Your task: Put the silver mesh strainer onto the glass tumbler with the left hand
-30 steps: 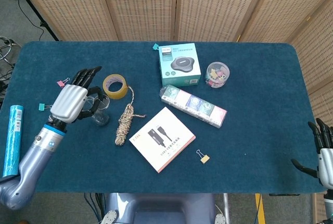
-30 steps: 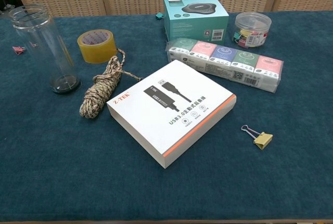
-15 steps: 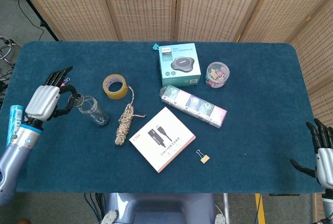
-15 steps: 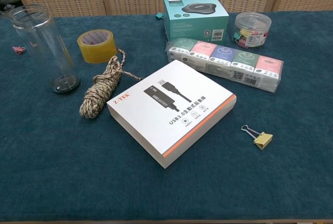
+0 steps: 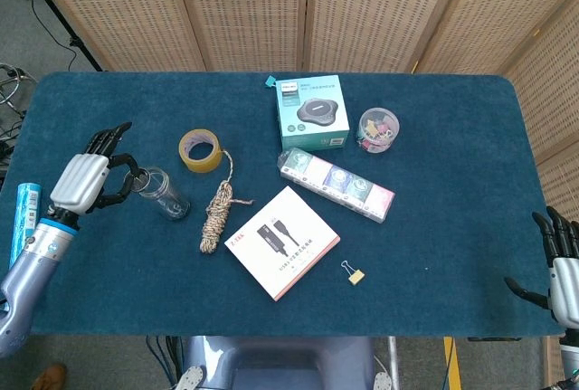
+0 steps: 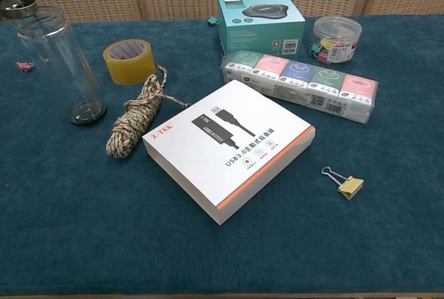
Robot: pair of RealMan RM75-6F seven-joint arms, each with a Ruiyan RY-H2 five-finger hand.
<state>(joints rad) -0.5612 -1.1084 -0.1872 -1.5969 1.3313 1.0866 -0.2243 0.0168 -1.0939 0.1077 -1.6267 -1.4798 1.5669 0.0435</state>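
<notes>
The clear glass tumbler (image 5: 163,194) (image 6: 60,63) stands upright at the left of the blue table. My left hand (image 5: 83,179) is just left of it and pinches the small silver mesh strainer (image 5: 136,178) (image 6: 15,9). In the chest view the strainer sits at rim height, against the left side of the tumbler's mouth and mostly off it. My right hand (image 5: 561,268) hangs off the table's front right corner, fingers spread and holding nothing.
A yellow tape roll (image 5: 200,150) and a rope bundle (image 5: 217,214) lie right of the tumbler. Further right are a white box (image 5: 281,241), a teal box (image 5: 312,112), tissue packs (image 5: 336,184), a clip jar (image 5: 378,130) and a binder clip (image 5: 353,272). A blue tube (image 5: 23,227) lies at the left edge.
My left hand pulled back left from over the tumbler, then eased right again. The strainer has dropped from above the tumbler to rim height at its left side.
</notes>
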